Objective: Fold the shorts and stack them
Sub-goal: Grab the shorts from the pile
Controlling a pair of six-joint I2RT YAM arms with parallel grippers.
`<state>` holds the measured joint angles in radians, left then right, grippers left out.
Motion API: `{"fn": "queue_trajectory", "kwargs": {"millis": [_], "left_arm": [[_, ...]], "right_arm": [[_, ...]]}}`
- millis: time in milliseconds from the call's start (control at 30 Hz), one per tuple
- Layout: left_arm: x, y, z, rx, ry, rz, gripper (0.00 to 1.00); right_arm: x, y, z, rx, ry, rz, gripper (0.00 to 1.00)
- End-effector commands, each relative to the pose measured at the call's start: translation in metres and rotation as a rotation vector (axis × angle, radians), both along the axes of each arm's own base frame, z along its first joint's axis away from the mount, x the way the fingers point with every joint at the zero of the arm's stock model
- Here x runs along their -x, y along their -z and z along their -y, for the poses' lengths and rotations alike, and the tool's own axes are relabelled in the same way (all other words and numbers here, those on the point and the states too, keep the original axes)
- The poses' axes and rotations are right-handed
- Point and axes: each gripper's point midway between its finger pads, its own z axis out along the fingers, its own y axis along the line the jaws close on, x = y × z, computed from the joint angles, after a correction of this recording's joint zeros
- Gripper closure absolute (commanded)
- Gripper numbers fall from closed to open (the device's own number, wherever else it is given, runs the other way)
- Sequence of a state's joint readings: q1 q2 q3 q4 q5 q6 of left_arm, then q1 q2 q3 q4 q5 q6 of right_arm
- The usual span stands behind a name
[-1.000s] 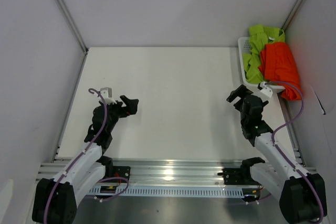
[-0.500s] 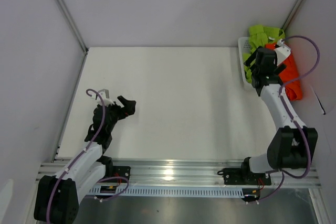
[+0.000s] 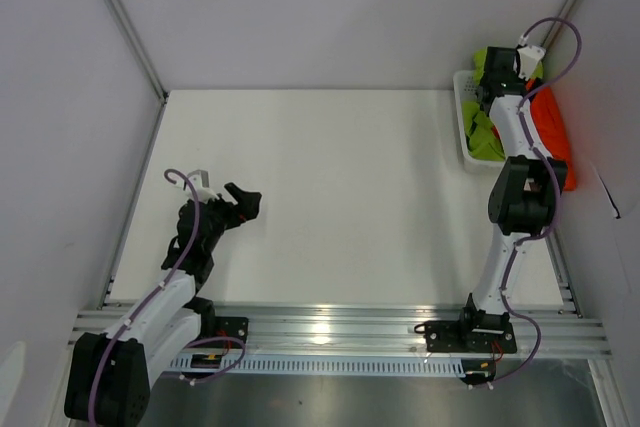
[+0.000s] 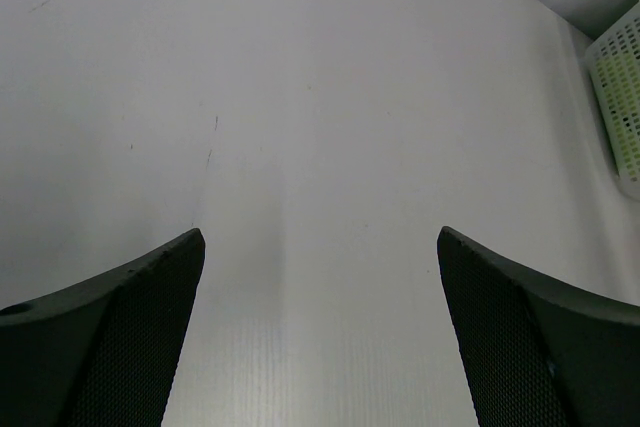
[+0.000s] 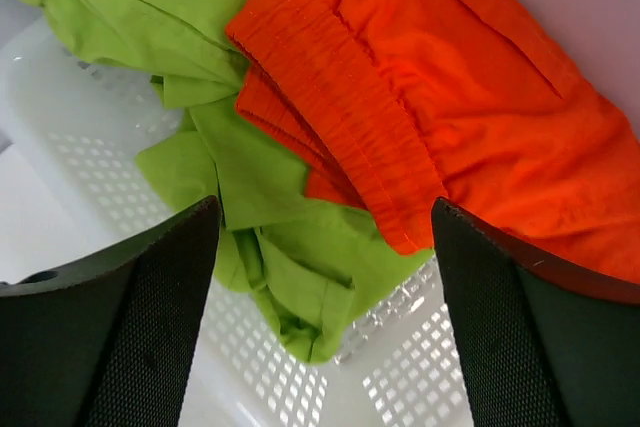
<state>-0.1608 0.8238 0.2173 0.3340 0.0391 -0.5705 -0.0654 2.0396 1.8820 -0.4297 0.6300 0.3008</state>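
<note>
Both shorts lie bunched in the white mesh basket (image 5: 90,157) at the worktop (image 4: 300,67)'s far right corner. The orange-red pair (image 5: 450,77) is on top, w/ its waistband draped over the lime green pair (image 5: 250,187). Nothing is folded yet, so one prob. has to be pulled out first. The right fingers (image 5: 130,317) hang spread wide over the orange waistband, gripping nothing; can't tell if they touch fabric. The left fingers (image 4: 110,337) are fully wide, empty, above the worktop, likely parked till cloth arrives.

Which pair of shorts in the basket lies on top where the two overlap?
The orange-red shorts: their gathered elastic waistband lies over the lime green shorts, which spread out beneath it across the white mesh basket.
</note>
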Motion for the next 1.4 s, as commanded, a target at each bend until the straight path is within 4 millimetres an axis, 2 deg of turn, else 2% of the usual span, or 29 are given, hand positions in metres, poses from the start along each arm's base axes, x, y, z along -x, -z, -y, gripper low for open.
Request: {"fn": "queue_trajectory", "kwargs": {"millis": [0, 33, 100, 167, 300, 400, 467, 567, 633, 667, 700, 733, 767, 800, 833, 900, 933, 967, 1000, 1067, 1100, 1133, 1167, 1200, 1233, 1367], "left_arm": [[-0.006, -0.015, 0.008, 0.042, 0.026, 0.028, 0.01], [-0.006, -0.016, 0.011, 0.045, 0.036, 0.024, 0.01], [-0.007, -0.015, 0.010, 0.047, 0.033, 0.022, 0.01], [-0.008, -0.017, 0.011, 0.049, 0.039, 0.025, 0.01], [-0.007, -0.015, 0.012, 0.046, 0.042, 0.020, 0.01], [-0.008, -0.015, 0.013, 0.045, 0.046, 0.020, 0.01], [-0.008, -0.015, 0.013, 0.044, 0.049, 0.019, 0.01], [-0.009, -0.014, 0.014, 0.044, 0.053, 0.015, 0.01], [-0.010, -0.013, 0.015, 0.044, 0.056, 0.006, 0.01], [-0.010, -0.010, 0.016, 0.042, 0.061, -0.001, 0.01], [-0.010, -0.011, 0.016, 0.042, 0.062, -0.002, 0.01], [-0.010, -0.010, 0.017, 0.044, 0.063, -0.004, 0.01], [-0.011, -0.011, 0.017, 0.045, 0.066, -0.002, 0.01], [-0.011, -0.012, 0.018, 0.047, 0.069, -0.001, 0.01], [-0.010, -0.011, 0.018, 0.044, 0.071, -0.002, 0.01], [-0.010, -0.013, 0.020, 0.045, 0.079, 0.004, 0.01], [-0.010, -0.015, 0.021, 0.041, 0.082, 0.011, 0.01], [-0.009, -0.015, 0.022, 0.039, 0.087, 0.010, 0.02], [-0.010, -0.017, 0.022, 0.038, 0.088, 0.018, 0.01], [-0.008, -0.018, 0.024, 0.039, 0.094, 0.021, 0.01], [-0.008, -0.018, 0.024, 0.037, 0.096, 0.021, 0.01], [-0.008, -0.020, 0.025, 0.038, 0.098, 0.027, 0.01], [-0.007, -0.020, 0.025, 0.037, 0.100, 0.028, 0.01], [-0.007, -0.021, 0.025, 0.037, 0.098, 0.028, 0.02], [-0.006, -0.021, 0.026, 0.034, 0.102, 0.031, 0.01], [-0.005, -0.023, 0.027, 0.033, 0.107, 0.035, 0.01]], "right_arm": [[-0.010, -0.002, 0.021, 0.069, 0.017, -0.068, 0.13], [-0.013, 0.012, 0.025, 0.066, 0.018, -0.098, 0.12], [-0.018, 0.015, 0.035, 0.057, 0.027, -0.093, 0.12], [-0.025, 0.029, 0.039, 0.047, 0.017, -0.097, 0.12], [-0.032, 0.042, 0.050, 0.069, 0.051, -0.104, 0.14], [-0.034, 0.061, 0.056, 0.078, 0.071, -0.146, 0.17], [-0.032, 0.065, 0.064, 0.085, 0.101, -0.149, 0.23], [-0.033, 0.074, 0.072, 0.067, 0.103, -0.148, 0.38], [-0.034, 0.077, 0.074, 0.061, 0.106, -0.146, 0.65], [-0.033, 0.075, 0.075, 0.061, 0.107, -0.143, 0.89], [-0.033, 0.068, 0.075, 0.061, 0.113, -0.127, 0.98], [-0.032, 0.062, 0.075, 0.062, 0.120, -0.113, 1.00], [-0.032, 0.058, 0.072, 0.059, 0.113, -0.105, 1.00], [-0.031, 0.039, 0.069, 0.060, 0.111, -0.063, 1.00], [-0.030, 0.030, 0.067, 0.063, 0.111, -0.043, 1.00], [-0.025, 0.018, 0.054, 0.060, 0.093, -0.026, 1.00], [-0.020, -0.006, 0.049, 0.063, 0.089, 0.017, 1.00], [-0.016, -0.005, 0.038, 0.057, 0.068, 0.012, 1.00], [-0.011, -0.033, 0.032, 0.058, 0.055, 0.075, 1.00], [-0.005, -0.050, 0.020, 0.045, 0.026, 0.115, 1.00], [-0.004, -0.052, 0.006, 0.020, -0.023, 0.122, 1.00], [0.004, -0.076, -0.001, 0.011, -0.041, 0.173, 1.00], [0.007, -0.086, -0.007, 0.006, -0.059, 0.198, 1.00], [0.009, -0.086, -0.020, -0.003, -0.095, 0.200, 1.00], [0.016, -0.105, -0.025, 0.006, -0.109, 0.237, 1.00], [0.021, -0.112, -0.034, -0.013, -0.148, 0.234, 1.00]]}}
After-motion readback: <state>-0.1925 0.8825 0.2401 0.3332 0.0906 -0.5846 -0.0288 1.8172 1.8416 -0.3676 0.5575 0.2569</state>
